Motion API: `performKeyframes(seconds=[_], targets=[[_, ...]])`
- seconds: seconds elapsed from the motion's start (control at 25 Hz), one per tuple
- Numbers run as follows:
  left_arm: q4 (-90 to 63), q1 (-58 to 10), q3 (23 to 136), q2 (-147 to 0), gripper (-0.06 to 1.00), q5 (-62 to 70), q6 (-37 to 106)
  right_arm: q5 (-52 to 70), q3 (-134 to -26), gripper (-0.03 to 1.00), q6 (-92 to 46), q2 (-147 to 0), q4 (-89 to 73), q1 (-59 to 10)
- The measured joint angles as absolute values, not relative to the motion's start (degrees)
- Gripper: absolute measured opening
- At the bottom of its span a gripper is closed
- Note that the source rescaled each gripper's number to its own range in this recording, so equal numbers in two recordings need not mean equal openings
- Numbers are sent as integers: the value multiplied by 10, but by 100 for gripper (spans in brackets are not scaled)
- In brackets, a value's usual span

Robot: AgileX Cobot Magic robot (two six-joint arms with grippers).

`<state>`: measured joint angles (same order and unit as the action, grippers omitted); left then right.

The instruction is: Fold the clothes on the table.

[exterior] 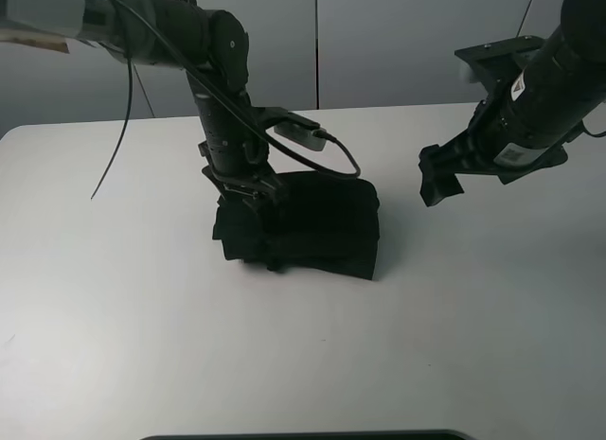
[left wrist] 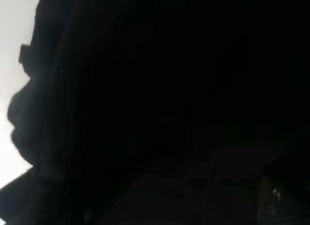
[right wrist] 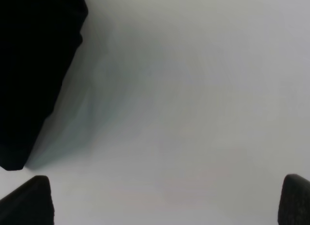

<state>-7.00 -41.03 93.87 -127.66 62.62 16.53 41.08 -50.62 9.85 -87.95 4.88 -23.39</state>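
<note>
The clothes lie as a compact black folded bundle in the middle of the white table. My left gripper points down onto the bundle's far left corner with its fingers spread open and touching the fabric. Dark cloth fills the left wrist view, with a strip of table at one edge. My right gripper hovers above the table to the right of the bundle, apart from it. Its fingertips stand wide open over bare table, with one edge of the clothes in that view.
Grey wall panels stand behind the table's far edge. A black cable loops from the left arm over the bundle's far side. A dark object sits at the near edge of the view.
</note>
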Motion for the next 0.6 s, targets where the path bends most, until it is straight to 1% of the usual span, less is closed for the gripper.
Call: performKeyframes(seconds=[0.28,0.44,0.6], targets=[[-81,-410,939,-1253,96,621,153,420,-506,100,96,-880,48,-234],[-80,-410,939,-1180,96,597,153,427,-506,100,85,-880,32,-234],[-8,-410,939,-1093,96,608,131,448,-506,100,67,-875,22,-234]])
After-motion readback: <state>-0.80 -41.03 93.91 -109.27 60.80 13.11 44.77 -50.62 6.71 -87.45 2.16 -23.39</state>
